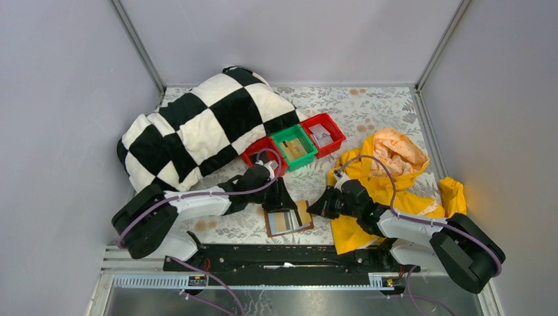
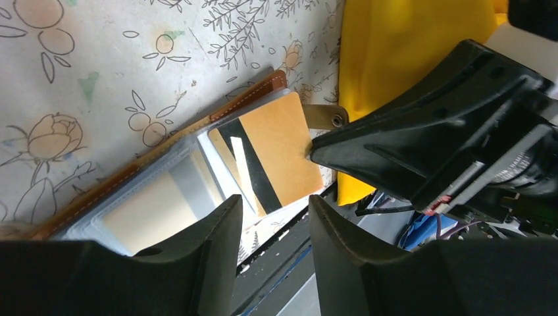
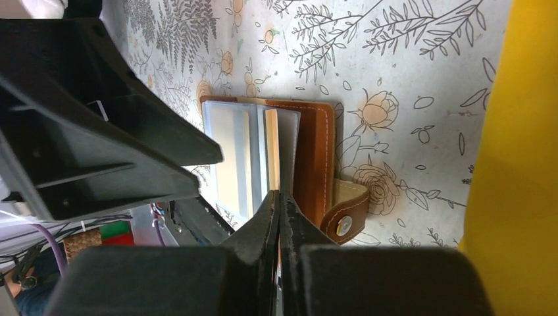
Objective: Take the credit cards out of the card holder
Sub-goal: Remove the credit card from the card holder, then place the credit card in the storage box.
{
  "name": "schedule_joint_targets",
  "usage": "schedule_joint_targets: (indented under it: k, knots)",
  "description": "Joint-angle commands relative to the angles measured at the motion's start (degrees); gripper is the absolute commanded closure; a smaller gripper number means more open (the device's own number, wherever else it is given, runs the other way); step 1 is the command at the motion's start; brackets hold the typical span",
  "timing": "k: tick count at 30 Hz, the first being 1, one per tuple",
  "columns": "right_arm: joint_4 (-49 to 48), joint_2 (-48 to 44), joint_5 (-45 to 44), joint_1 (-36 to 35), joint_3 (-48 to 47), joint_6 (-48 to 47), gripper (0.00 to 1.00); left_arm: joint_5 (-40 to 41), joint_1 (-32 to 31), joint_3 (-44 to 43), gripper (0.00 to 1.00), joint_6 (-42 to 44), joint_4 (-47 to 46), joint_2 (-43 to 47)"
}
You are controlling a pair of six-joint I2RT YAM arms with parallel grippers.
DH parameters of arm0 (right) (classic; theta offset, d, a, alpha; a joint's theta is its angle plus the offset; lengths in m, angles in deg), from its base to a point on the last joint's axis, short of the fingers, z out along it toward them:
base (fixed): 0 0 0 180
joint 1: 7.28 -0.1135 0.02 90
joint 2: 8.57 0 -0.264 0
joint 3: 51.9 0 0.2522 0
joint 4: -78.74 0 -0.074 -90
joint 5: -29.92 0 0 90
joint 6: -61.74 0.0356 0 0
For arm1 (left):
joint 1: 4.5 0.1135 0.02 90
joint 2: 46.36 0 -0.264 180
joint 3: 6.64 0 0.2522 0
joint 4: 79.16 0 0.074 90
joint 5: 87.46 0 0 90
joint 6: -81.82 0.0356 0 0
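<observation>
The brown card holder [image 1: 289, 222] lies open on the floral tabletop, its clear pockets facing up [image 2: 164, 148]. A tan credit card [image 2: 283, 151] with a black stripe sticks out of its right side. My right gripper [image 3: 279, 196] is shut on that card's edge, which shows edge-on in the right wrist view [image 3: 272, 145]. In the left wrist view the same gripper's tip [image 2: 309, 156] meets the card. Another pale card [image 2: 145, 210] sits in a pocket. My left gripper [image 2: 275, 207] hovers open over the holder's far edge, with nothing between its fingers.
A black-and-white checkered cloth [image 1: 204, 122] lies at the back left. Red and green bins [image 1: 296, 146] stand behind the holder. A yellow garment [image 1: 388, 178] lies to the right, under the right arm. A black rail [image 1: 276, 253] runs along the near edge.
</observation>
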Motion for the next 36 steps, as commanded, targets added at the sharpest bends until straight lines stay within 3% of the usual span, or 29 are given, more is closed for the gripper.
schedule_joint_targets:
  k: [1, 28, 33, 36]
  knots:
    - [-2.32, 0.16, 1.23, 0.21, -1.72, 0.55, 1.0, -2.58, 0.32, 0.3, 0.55, -1.95, -8.73, -3.42]
    - [-8.99, 5.74, 6.42, 0.15, -2.13, 2.19, 1.0, -4.11, 0.25, -2.17, 0.57, -1.54, -8.69, -12.36]
    - [-11.35, 8.65, 7.92, 0.11, -2.29, 2.57, 0.88, -4.22, 0.23, -1.87, 0.57, -1.76, -9.12, -12.39]
    - [-12.23, 9.9, 8.49, 0.11, -2.5, 2.55, 0.86, -4.05, 0.28, -1.68, 0.57, -1.84, -9.27, -12.34]
